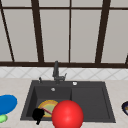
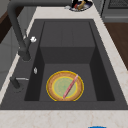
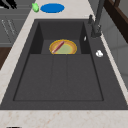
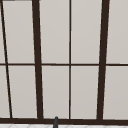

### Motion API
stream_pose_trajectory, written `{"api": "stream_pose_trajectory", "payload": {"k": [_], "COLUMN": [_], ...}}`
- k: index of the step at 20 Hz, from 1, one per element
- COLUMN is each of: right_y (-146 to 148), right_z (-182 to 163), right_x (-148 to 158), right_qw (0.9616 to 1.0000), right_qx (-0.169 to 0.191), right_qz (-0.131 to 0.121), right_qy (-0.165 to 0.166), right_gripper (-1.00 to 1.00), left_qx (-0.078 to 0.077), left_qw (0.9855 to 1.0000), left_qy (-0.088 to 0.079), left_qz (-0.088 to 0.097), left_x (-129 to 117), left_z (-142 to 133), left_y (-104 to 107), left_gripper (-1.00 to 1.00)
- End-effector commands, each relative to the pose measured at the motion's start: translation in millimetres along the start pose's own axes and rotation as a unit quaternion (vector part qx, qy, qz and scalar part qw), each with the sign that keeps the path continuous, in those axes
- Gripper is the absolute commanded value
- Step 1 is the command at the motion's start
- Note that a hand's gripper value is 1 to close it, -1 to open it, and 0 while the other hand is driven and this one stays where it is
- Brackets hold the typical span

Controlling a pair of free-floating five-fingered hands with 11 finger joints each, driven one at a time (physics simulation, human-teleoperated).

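Observation:
A black hand, my left hand, hovers at the front left corner of the dark sink, in front of the basin. In the right side view its fingers show spread at the top left corner. Just beside it in the left basin lies a yellow-rimmed plate with a green middle and a pink stick across it. A large red ball fills the lower middle of the front view and covers part of the plate. A black sliver at the bottom edge of the right side view may be my right hand.
A dark faucet stands behind the basin. On the left counter lie a blue plate and a green thing. A dark bowl sits on the right counter. A window with dark bars rises behind.

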Motion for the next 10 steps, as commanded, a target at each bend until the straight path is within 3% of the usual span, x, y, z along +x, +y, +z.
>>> {"api": "stream_pose_trajectory", "payload": {"k": [1, 10], "right_y": [9.3, 6.6], "right_z": [-14.6, 2.4], "right_x": [23.7, 44.0], "right_qw": [0.9991, 0.9954], "right_qx": [0.001, -0.008], "right_qz": [0.023, 0.055], "right_qy": [0.035, 0.078], "right_gripper": [-1.0, -1.0], "left_qx": [0.0, 0.0], "left_qw": [1.0, 1.0], "left_qy": [0.0, 0.0], "left_qz": [0.0, 0.0], "left_x": [0.0, 0.0], "left_z": [0.0, 0.0], "left_y": [0.0, 0.0], "left_gripper": [0.0, 0.0]}}
